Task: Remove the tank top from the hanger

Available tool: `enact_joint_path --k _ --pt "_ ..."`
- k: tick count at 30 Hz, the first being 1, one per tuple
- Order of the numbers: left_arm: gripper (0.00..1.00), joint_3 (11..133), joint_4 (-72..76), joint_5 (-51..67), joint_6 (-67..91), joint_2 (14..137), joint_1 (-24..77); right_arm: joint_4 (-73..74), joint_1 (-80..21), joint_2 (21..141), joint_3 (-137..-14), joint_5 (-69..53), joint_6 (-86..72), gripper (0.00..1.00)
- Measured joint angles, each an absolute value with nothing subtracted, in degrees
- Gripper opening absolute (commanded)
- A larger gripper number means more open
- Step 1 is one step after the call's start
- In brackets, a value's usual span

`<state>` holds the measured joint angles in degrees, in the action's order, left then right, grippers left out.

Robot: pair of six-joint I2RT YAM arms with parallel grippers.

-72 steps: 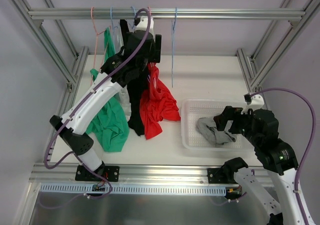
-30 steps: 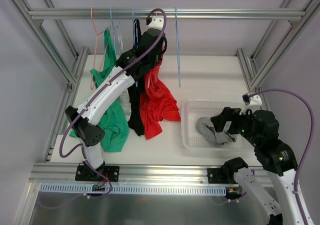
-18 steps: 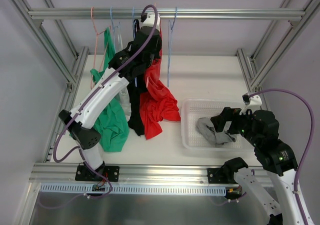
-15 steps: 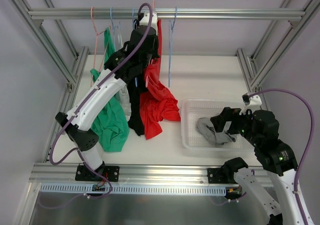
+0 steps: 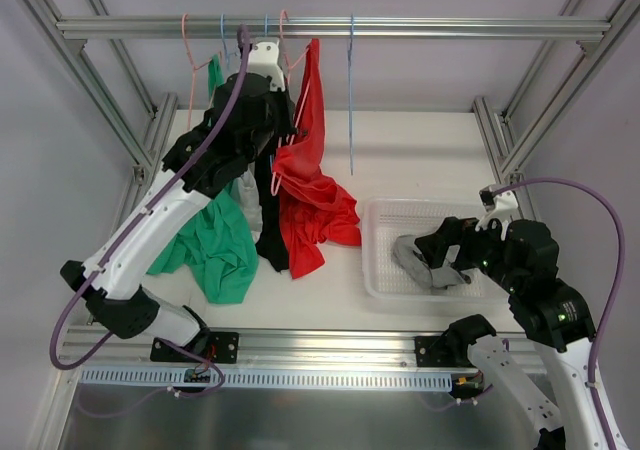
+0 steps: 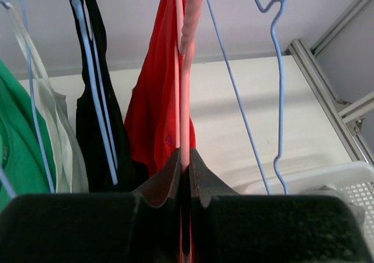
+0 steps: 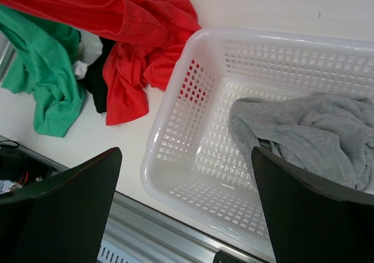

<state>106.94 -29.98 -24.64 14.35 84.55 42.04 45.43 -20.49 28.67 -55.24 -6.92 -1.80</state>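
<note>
A red tank top [image 5: 312,120] hangs from a pink hanger [image 6: 186,87] under the top rail, and its lower part lies bunched on the table [image 5: 318,220]. My left gripper [image 6: 184,159] is raised in front of it and shut on the hanger's pink wire, with the red cloth [image 6: 155,111] just behind the fingers. In the top view the left gripper [image 5: 268,120] is close against the tank top's left edge. My right gripper [image 7: 186,158] is open and holds nothing, hovering over the white basket [image 7: 169,128].
Green [image 5: 215,250], black [image 5: 270,240] and white garments hang from pink and blue hangers left of the red one. A bare blue hanger [image 5: 350,90] hangs to its right. A grey garment [image 7: 304,134] lies in the basket [image 5: 375,270]. Metal frame posts stand on both sides.
My left arm has swung left and lifted, carrying the pink hanger leftwards along the rail. The right arm has shifted slightly left.
</note>
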Motion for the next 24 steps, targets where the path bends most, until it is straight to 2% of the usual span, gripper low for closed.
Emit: enact_joint_path --k 8,15,20,24 --pt "0.00 92.79 -28.03 -21.61 15.27 71.31 44.31 39.44 -20.47 29.93 -54.08 -21.34 -1.30 1.00" --pt "0.00 73.82 -26.52 -21.41 16.73 54.74 52.88 28.29 -21.26 34.04 -52.40 -37.56 -3.84 0.99" --pt "0.00 57.71 -28.10 -20.56 21.41 40.07 54.06 20.05 -27.33 36.45 -49.76 -39.72 -6.74 1.00" --pt "0.00 49.50 -30.59 -16.43 24.86 32.29 54.08 13.61 -34.68 37.19 -46.17 -35.53 -8.93 0.99"
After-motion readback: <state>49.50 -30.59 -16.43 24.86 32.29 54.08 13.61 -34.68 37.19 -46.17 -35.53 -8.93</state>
